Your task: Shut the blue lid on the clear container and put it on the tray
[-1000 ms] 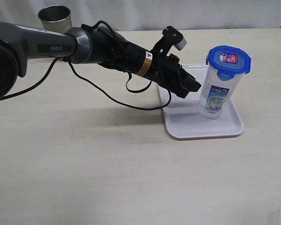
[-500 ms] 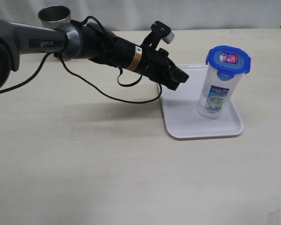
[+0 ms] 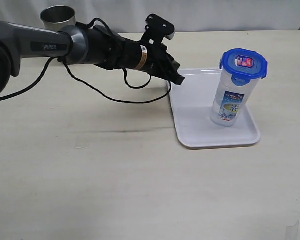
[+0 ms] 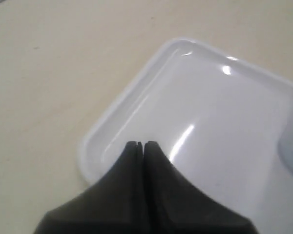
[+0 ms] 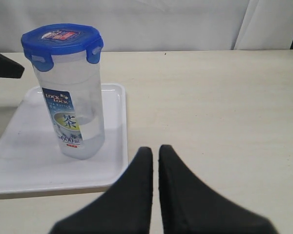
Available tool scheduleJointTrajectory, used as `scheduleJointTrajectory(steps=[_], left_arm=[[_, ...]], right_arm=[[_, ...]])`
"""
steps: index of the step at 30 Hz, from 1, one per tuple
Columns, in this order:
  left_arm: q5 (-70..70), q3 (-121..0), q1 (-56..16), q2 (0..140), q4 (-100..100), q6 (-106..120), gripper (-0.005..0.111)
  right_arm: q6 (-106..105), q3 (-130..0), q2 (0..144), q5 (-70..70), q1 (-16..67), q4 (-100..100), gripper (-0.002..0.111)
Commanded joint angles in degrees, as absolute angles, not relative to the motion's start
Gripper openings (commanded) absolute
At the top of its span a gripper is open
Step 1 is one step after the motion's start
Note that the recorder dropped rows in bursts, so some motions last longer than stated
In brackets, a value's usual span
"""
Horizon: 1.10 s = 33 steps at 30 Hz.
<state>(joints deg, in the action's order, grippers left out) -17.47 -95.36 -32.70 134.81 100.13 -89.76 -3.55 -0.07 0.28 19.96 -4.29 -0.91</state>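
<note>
Exterior view: container [image 3: 232,97] beyond end effector [image 3: 179,79]

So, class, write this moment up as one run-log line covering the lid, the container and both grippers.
blue lid: on clear container | container: upright on tray | left gripper: shut, empty, by tray corner | right gripper: shut, empty, apart from container

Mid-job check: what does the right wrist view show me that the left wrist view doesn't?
Only the right wrist view: the whole clear container upright on the tray, the blue lid seated on top, and the shut right gripper. Only the left wrist view: a close look at the left gripper, shut, near a tray corner. Both: the white tray and the beige table.
</note>
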Motion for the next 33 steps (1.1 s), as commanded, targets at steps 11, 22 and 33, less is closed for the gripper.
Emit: scheduleJointTrajectory(steps=[11, 22, 33], left_arm=[[39.82, -68.80, -35.37, 112.02, 91.58, -53.79, 0.000], [28.89, -61.35, -34.11, 101.98, 27.65, -3.07, 0.000], [0.00, -42.50, -33.99, 79.76, 23.13, -6.89, 0.000]], right_arm=[[-3.64, 0.00, 0.00, 19.83, -4.57, -1.08, 0.005], [-3.64, 0.00, 0.00, 19.83, -4.57, -1.08, 0.005], [-3.64, 0.00, 0.00, 19.83, -4.57, -1.08, 0.005]])
